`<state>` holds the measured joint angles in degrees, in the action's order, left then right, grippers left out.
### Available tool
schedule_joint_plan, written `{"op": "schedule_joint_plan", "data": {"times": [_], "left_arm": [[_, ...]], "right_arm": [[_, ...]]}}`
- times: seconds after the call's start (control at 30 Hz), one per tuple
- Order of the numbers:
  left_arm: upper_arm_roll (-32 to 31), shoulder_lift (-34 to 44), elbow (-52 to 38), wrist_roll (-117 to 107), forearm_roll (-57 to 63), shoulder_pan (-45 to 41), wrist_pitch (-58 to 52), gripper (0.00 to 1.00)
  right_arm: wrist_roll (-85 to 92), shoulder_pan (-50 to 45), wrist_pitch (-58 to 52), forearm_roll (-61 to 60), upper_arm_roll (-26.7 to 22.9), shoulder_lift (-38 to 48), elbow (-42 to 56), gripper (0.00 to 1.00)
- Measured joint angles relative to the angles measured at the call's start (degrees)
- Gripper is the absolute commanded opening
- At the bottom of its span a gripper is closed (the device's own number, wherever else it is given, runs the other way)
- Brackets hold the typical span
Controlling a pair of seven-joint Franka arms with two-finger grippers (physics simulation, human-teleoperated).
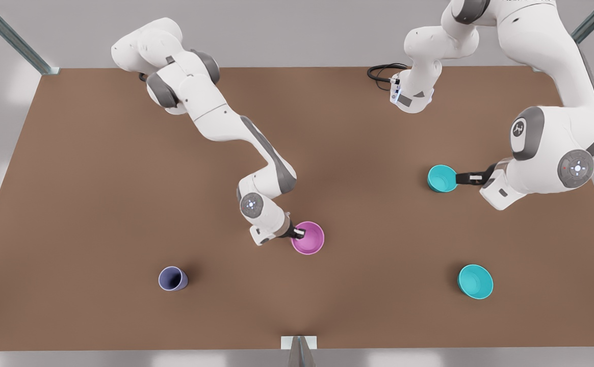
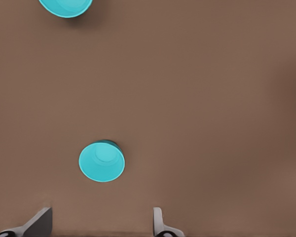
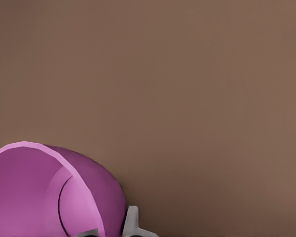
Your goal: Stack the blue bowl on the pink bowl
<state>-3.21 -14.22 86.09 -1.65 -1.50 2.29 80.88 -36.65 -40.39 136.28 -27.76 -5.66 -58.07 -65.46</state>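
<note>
Brown surface [image 1: 98,178] first. Right end effector [image 1: 299,233], bottom centre of the front view, is pinching the pink bowl [image 1: 308,238] by its rim. Left end effector [image 1: 461,178], fingers spread, sits just beside the blue bowl [image 1: 441,178] at mid right. Second teal bowl [image 1: 475,281] lower right, lavender cup [image 1: 172,279] lower left.

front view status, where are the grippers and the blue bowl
Right gripper pinching rim of magenta-pink plastic bowl. Left gripper open by round teal-cyan plastic bowl, not gripped. Second teal bowl and lavender cup stand apart.
</note>
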Motion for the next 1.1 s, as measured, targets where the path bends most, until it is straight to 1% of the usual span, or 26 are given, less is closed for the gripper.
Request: {"op": "schedule_joint_plan", "data": {"times": [0.03,0.1,0.2,0.27,0.33,0.4,0.47,0.57,0.67,0.73,0.8,0.9,0.97,1.0,1.03,1.1], "left_arm": [[0.2,-0.3,0.8,0.0,-0.2,0.5,0.7,1.0],[1.3,-0.8,8.0,0.1,-0.5,1.0,4.6,1.0],[2.9,-1.2,20.7,0.8,-2.0,1.3,13.9,1.0],[4.2,-1.9,26.6,2.1,-3.1,1.4,18.9,1.0],[6.3,-2.9,30.3,4.0,-3.7,2.1,23.7,1.0],[7.7,-3.3,33.0,6.1,-4.1,3.0,27.9,1.0],[8.4,-3.4,34.9,8.5,-4.3,3.2,30.9,1.0],[9.0,-3.4,37.4,12.4,-4.5,4.1,34.0,1.0],[9.1,-3.6,38.7,16.5,-4.6,5.1,36.0,1.0],[9.1,-3.9,39.7,19.0,-5.1,5.2,37.2,1.0],[9.1,-5.0,40.2,21.5,-5.8,5.8,38.1,1.0],[9.1,-6.3,40.5,25.0,-6.4,6.4,39.1,1.0],[9.1,-6.8,40.6,27.0,-6.6,6.4,39.5,0.88],[9.1,-7.0,40.7,27.9,-6.7,6.4,39.6,0.71],[9.1,-7.1,40.8,28.8,-6.7,6.3,39.8,0.55],[9.0,-7.6,40.8,30.4,-7.1,6.1,39.9,0.44]], "right_arm": [[-1.3,-0.4,1.5,0.1,0.0,-0.3,-0.3,1.0],[-3.7,-0.8,4.2,0.2,0.0,-0.8,-0.5,1.0],[-6.8,-0.9,6.7,0.1,0.0,0.0,-0.6,1.0],[-8.7,1.1,6.3,-0.1,0.0,2.9,-0.6,1.0],[-10.1,5.5,2.6,-0.2,0.0,7.5,-0.6,1.0],[-10.4,9.9,-5.4,-0.2,-0.1,13.4,-0.1,1.0],[-9.4,14.5,-16.4,1.3,-1.4,19.2,0.4,1.0],[-5.0,23.1,-35.8,11.7,-3.6,29.8,2.1,1.0],[1.0,26.8,-48.7,21.3,-3.6,39.5,0.4,1.0],[4.5,27.2,-53.7,23.8,-3.1,45.8,-4.9,1.0],[7.6,28.2,-55.8,24.9,-2.5,50.4,-10.9,1.0],[11.6,30.3,-56.9,25.7,-0.8,54.0,-16.4,1.0],[14.0,30.9,-57.4,26.0,-0.4,54.9,-17.8,1.0],[15.1,31.1,-57.6,26.1,-0.3,55.1,-18.3,1.0],[16.1,31.2,-57.7,26.1,-0.3,55.3,-18.6,1.0],[18.1,31.4,-58.0,26.1,-0.3,55.1,-18.8,1.0]]}}
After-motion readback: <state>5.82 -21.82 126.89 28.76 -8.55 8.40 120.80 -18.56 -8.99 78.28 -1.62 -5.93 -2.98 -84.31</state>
